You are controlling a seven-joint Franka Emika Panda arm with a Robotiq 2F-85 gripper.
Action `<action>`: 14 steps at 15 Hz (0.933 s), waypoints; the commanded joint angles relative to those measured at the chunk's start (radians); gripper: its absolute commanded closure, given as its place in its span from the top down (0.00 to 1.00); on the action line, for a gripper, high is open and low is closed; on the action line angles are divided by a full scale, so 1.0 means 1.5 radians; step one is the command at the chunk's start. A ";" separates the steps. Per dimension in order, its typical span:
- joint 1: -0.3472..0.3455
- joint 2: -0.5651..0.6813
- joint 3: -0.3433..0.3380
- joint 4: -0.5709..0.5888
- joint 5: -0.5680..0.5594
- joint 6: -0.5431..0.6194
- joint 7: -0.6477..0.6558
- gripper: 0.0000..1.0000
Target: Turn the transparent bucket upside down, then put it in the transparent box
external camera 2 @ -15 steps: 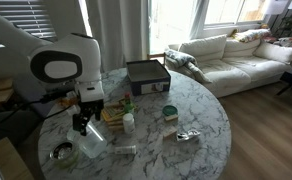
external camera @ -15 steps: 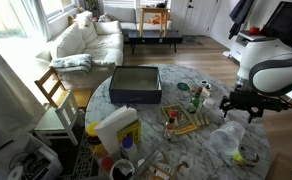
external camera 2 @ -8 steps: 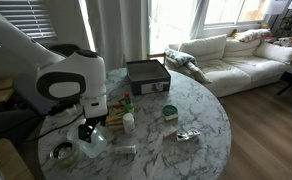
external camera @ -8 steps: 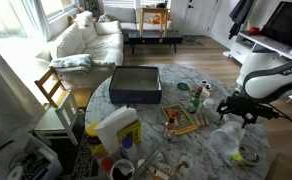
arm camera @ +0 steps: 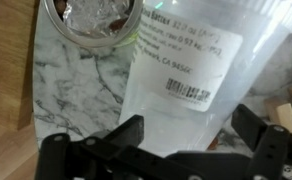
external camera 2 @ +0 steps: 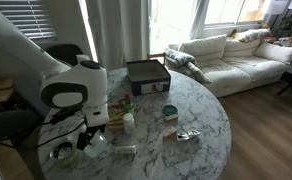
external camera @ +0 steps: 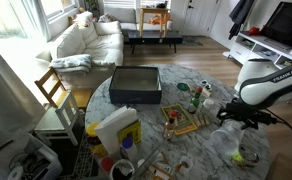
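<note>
The transparent bucket (external camera: 227, 141) lies on its side on the marble table (external camera: 176, 150), near the edge by the arm. It also shows in an exterior view (external camera 2: 96, 146). In the wrist view the bucket (arm camera: 186, 60) fills the frame, with a white barcode label facing up. My gripper (arm camera: 189, 122) is open, with one finger on each side of the bucket's lower part and not closed on it. The gripper (external camera: 233, 118) hangs just over the bucket. The transparent box (external camera: 116, 127) stands at the opposite table edge, far from the gripper.
A dark flat square box (external camera: 136, 85) sits at the table's far side. Small bottles (external camera: 196, 97) and a wooden piece (external camera: 179, 122) lie mid-table. A small green-marked cup (external camera: 248, 156) stands beside the bucket. It is round and foil-lined.
The arm has come down and in over the bucket, so the open fingers now straddle it. The bucket has not moved.
</note>
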 commanded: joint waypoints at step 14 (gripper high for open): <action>0.020 0.025 -0.014 0.054 -0.069 -0.124 0.121 1.00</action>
